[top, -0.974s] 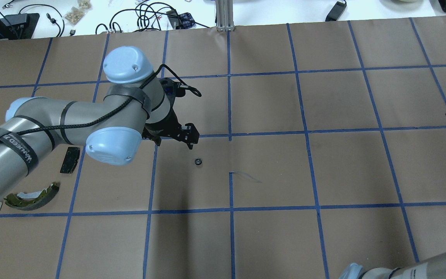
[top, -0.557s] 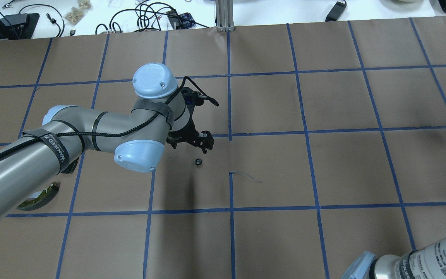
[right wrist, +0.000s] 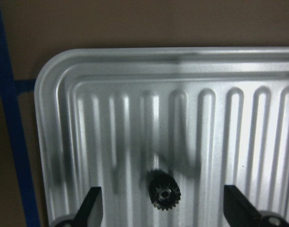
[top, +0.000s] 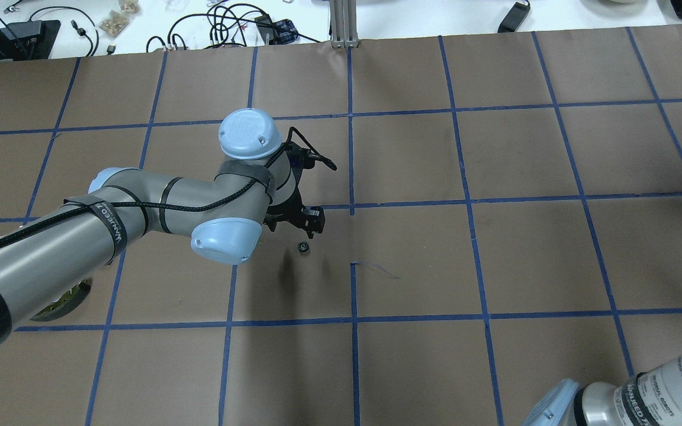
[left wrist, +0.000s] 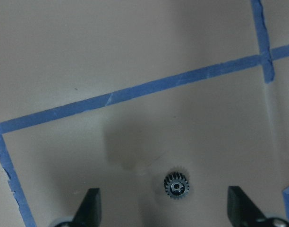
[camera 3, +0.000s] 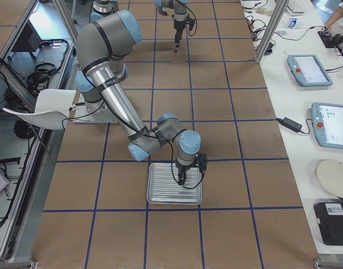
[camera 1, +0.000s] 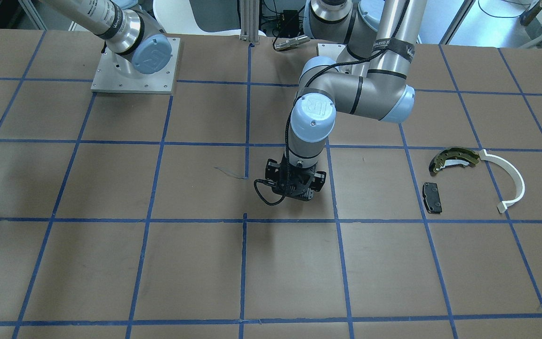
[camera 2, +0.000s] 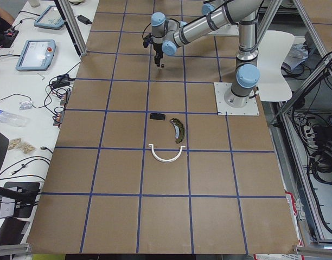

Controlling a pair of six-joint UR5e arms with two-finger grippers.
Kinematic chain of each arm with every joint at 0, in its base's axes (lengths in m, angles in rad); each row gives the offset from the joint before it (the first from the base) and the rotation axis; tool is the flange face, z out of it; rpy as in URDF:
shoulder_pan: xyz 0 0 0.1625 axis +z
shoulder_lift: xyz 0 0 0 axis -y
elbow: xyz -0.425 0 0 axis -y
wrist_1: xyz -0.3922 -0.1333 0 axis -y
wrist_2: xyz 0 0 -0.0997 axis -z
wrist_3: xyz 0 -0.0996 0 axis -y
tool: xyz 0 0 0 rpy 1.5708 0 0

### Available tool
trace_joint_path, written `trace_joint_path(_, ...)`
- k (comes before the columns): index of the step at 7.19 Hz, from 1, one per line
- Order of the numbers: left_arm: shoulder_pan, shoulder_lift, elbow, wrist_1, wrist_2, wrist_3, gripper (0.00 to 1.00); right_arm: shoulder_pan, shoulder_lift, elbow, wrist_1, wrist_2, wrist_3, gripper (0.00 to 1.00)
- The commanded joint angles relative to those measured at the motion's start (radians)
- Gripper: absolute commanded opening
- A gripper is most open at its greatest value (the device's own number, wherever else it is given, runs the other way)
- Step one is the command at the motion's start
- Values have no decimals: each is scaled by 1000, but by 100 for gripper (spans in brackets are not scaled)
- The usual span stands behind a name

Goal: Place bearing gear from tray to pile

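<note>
Lying flat on the ribbed silver tray (right wrist: 55,80), a small dark toothed bearing gear (right wrist: 164,191) is shown only by the right wrist camera, under the right gripper (right wrist: 164,208), which is opened wide and holds nothing. In the overhead view this is not seen; there a second gear (top: 302,247) is found on the bare table (top: 554,266), just beside the left gripper (top: 311,226). This gripper is also opened wide and empty, and is pointed straight down. The pile (camera 1: 454,157) is placed well apart.

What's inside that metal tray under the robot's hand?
One small dark gear lies on the ribbed tray, below the open right gripper. The wrist camera shows only one corner, and in the side view the gripper hides part of it.
</note>
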Motion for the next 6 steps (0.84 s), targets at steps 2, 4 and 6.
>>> trace_joint_path(2,-4,-30,2,4,2,-14,77,-1,8,6,-10,-8,-57,63)
trace_joint_path(4,-8,-43,3,7,2,-18,76,-1,5,3,-10,-11,-58,48)
trace_joint_path(6,-21,-48,3,7,0,-18,75,-1,5,7,-8,-11,-87,30)
